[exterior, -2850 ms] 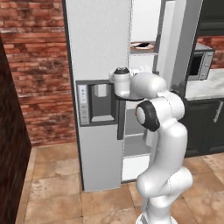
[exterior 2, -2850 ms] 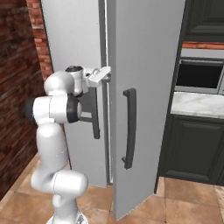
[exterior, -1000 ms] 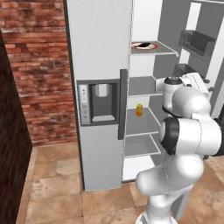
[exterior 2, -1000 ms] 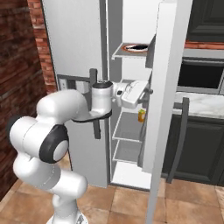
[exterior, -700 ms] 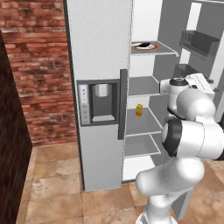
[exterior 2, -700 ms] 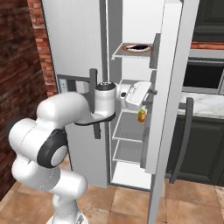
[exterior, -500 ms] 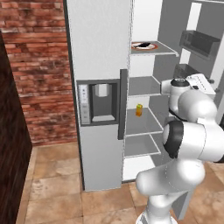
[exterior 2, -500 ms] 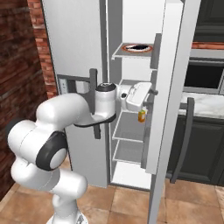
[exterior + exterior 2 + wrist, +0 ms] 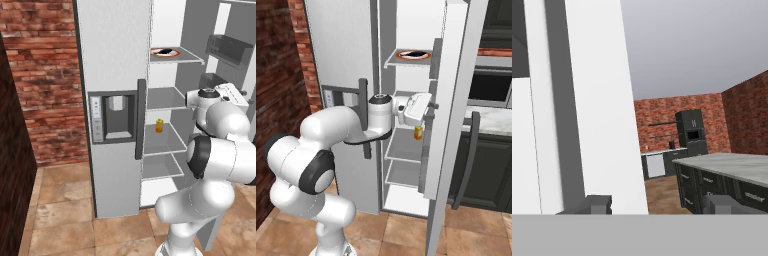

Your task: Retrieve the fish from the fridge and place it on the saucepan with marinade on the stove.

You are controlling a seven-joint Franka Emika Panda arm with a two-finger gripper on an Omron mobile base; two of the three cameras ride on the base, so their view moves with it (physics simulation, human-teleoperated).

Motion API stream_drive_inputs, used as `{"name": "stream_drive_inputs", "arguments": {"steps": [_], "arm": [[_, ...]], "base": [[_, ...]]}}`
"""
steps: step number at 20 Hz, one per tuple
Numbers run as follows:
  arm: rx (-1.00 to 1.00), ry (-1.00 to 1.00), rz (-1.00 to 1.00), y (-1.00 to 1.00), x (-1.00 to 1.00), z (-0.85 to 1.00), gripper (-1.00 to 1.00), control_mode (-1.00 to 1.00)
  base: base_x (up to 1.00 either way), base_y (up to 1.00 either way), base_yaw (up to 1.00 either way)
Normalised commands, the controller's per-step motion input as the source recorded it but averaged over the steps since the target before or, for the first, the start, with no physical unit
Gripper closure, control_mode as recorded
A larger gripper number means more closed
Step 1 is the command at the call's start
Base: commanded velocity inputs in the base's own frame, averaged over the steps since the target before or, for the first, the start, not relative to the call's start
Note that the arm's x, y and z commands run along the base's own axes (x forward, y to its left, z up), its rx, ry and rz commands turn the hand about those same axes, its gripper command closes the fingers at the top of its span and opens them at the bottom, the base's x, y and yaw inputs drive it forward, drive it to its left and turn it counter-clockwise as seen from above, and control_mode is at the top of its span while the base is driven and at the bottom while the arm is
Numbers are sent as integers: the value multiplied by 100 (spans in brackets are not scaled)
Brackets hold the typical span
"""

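One door of the fridge (image 9: pixel 115 60) stands wide open, and the other, with the water recess, is shut. No words or labels can be read anywhere. The fish (image 9: pixel 163 51) lies on a plate (image 9: pixel 413 54) on the top white shelf, toward the back. Two shelves lower stands a small yellow-orange item (image 9: pixel 159 125) (upright, alone on its shelf). The gripper (image 9: pixel 657 205) is at the edge of the open door (image 9: pixel 448 100), about level with the shelf under the fish. Its two dark tips stand apart with nothing between them. One tip is close to the white door edge. Past the door there is open floor and a grey counter (image 9: pixel 732 165).
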Motion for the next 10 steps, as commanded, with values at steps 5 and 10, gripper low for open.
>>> {"name": "stream_drive_inputs", "arguments": {"steps": [5,10], "arm": [[0,0,0,-7,4,0,-100,-100],[0,0,2,12,-11,0,-100,-100]], "base": [[0,0,0],[0,0,0]]}}
